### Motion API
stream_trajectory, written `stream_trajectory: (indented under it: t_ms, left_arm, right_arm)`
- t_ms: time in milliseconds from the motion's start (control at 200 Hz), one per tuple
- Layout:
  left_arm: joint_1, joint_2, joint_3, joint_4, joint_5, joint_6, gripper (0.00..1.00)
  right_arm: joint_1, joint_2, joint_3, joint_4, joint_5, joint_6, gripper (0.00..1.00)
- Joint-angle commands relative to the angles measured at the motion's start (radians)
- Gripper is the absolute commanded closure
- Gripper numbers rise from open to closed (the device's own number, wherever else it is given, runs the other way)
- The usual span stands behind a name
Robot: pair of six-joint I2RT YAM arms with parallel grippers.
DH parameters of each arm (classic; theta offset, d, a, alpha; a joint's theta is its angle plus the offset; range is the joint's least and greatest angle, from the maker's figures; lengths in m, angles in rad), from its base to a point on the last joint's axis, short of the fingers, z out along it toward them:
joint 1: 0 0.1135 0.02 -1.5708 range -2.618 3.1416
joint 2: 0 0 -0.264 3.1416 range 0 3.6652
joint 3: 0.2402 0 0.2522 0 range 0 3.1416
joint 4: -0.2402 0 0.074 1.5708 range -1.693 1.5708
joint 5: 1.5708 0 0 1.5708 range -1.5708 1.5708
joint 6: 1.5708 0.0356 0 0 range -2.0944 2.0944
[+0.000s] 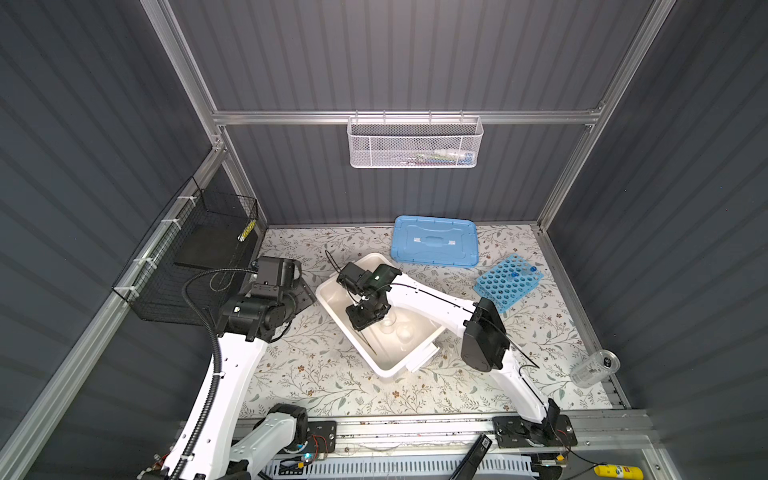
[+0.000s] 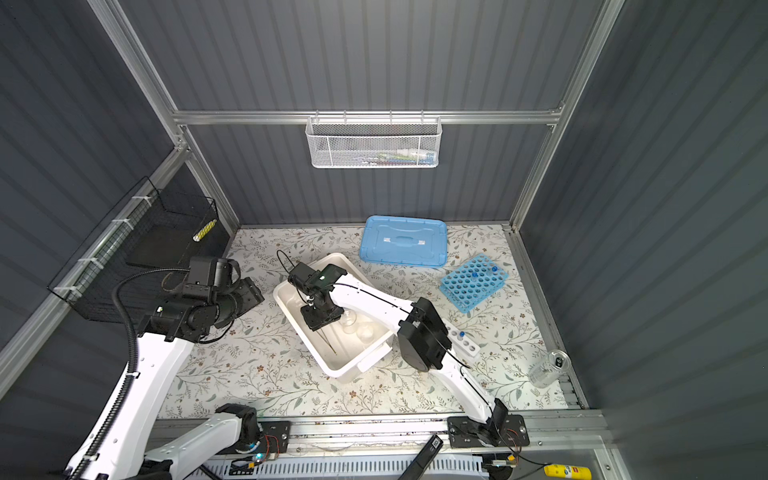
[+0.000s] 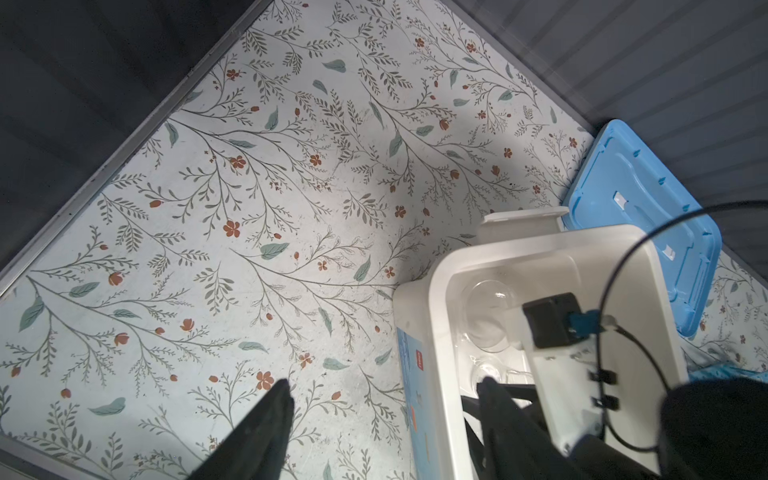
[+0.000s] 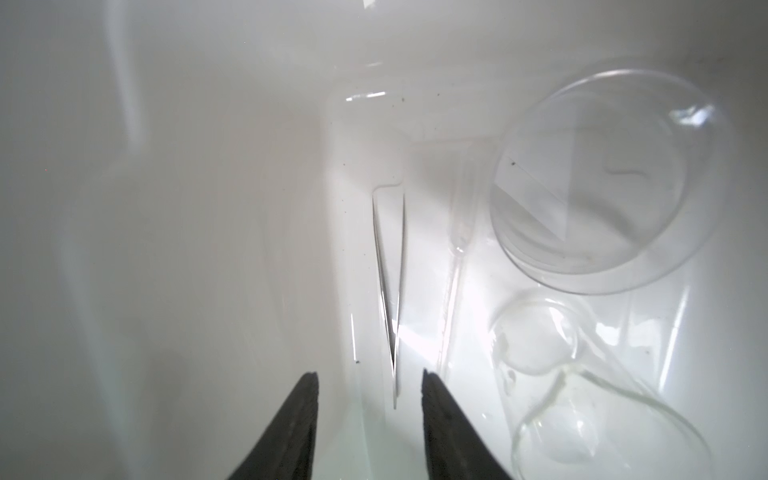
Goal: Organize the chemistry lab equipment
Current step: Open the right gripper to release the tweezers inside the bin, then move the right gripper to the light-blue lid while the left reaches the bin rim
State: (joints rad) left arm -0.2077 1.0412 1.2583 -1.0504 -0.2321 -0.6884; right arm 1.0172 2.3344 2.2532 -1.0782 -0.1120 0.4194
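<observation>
Tweezers (image 4: 395, 353) and dishes (image 4: 602, 174) lie in the bin (image 1: 388, 370), rack (image 1: 509, 282) and beaker (image 1: 592, 369) by the table's (image 1: 332, 386) right edge; left claw (image 3: 384, 382) and right claw (image 4: 369, 374) gape empty.

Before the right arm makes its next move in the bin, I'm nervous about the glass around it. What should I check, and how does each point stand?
1. Right gripper jaws apart, clamping nothing: ok.
2. Tweezers lie on the floor of the white bin, tip between the right fingers in the wrist view: ok.
3. Large glass dish apart from both fingers: ok.
4. Small glass vessel clear of the nearer finger: cannot tell, it lies close.
5. Left gripper open and empty: ok.
6. Blue rack out of the right arm's way: ok.
</observation>
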Motion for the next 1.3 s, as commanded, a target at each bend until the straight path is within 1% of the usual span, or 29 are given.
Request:
stream_trajectory:
  t_ms: [0,140,225,240,295,365,460,540,610,665,776,846,911,976,1111,1241,1296]
  left_arm:
    - [0.007,0.048,0.057,0.009,0.04,0.073,0.28]
    - [0.007,0.108,0.123,0.02,0.052,0.157,0.28]
    - [0.007,0.161,0.145,0.03,0.094,0.233,0.28]
    - [0.007,0.176,0.183,0.03,0.099,0.244,0.28]
    - [0.007,0.223,0.218,0.031,0.132,0.283,0.28]
    - [0.007,0.271,0.251,0.074,0.156,0.326,0.28]
    - [0.007,0.349,0.307,0.088,0.179,0.381,0.28]
    - [0.007,0.425,0.357,0.087,0.222,0.416,0.29]
    - [0.007,0.482,0.39,0.095,0.25,0.441,0.29]
    - [0.007,0.523,0.406,0.102,0.263,0.464,0.3]
    - [0.006,0.591,0.424,0.124,0.303,0.507,0.3]
    - [0.007,0.627,0.442,0.13,0.334,0.525,0.3]
    - [0.007,0.647,0.453,0.139,0.356,0.537,0.3]
    - [0.007,0.657,0.451,0.155,0.373,0.547,0.3]
    - [0.007,0.695,0.475,0.139,0.378,0.587,0.3]
    - [0.007,0.71,0.492,0.14,0.379,0.608,0.29]
    - [0.007,0.718,0.495,0.147,0.397,0.61,0.29]
  right_arm:
    - [-0.005,-0.054,0.034,-0.073,0.035,0.024,0.54]
    - [-0.038,-0.107,0.041,-0.128,0.037,0.041,0.53]
    - [-0.063,-0.153,0.049,-0.16,0.056,0.035,0.53]
    - [-0.068,-0.163,0.05,-0.163,0.059,0.033,0.53]
    - [-0.092,-0.193,0.059,-0.175,0.059,0.03,0.52]
    - [-0.135,-0.22,0.086,-0.195,0.059,0.025,0.52]
    - [-0.2,-0.23,0.183,-0.237,0.057,0.015,0.51]
    - [-0.265,-0.228,0.258,-0.261,0.042,0.015,0.5]
    - [-0.327,-0.231,0.269,-0.257,0.032,0.021,0.49]
    - [-0.378,-0.236,0.247,-0.238,0.029,0.017,0.49]
    - [-0.488,-0.21,0.191,-0.179,0.032,0.019,0.49]
    - [-0.551,-0.167,0.187,-0.147,0.048,0.02,0.49]
    - [-0.602,-0.11,0.209,-0.123,0.068,0.017,0.49]
    - [-0.656,-0.038,0.268,-0.128,0.088,0.023,0.49]
    - [-0.728,0.068,0.33,-0.119,0.163,0.034,0.49]
    - [-0.788,0.107,0.281,-0.085,0.229,0.051,0.49]
    - [-0.808,0.111,0.253,-0.064,0.247,0.05,0.49]
